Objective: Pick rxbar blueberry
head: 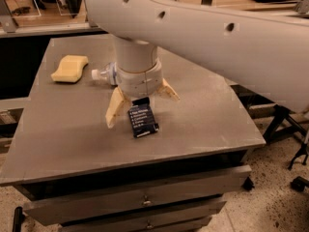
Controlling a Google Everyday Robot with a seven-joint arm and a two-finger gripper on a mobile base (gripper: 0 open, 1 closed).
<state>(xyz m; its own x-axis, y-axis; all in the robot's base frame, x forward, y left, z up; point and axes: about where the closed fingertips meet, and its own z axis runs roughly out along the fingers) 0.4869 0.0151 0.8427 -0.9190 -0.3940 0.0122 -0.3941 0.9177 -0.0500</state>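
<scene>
The rxbar blueberry (143,120) is a small flat dark navy bar with lines of white text. It lies flat on the grey table (203,124), near the front middle. My gripper (142,104) hangs straight above the bar's far end, open, with one cream finger (115,111) to the bar's left and the other finger (169,91) to its right rear. The fingers straddle the bar without holding it. The white wrist hides the bar's far edge.
A clear plastic bottle (104,74) lies on its side behind the wrist, mostly hidden. A yellow sponge (70,68) sits at the table's back left. The big white arm spans the upper right. Drawers front the table below; a dark stand's legs show at right.
</scene>
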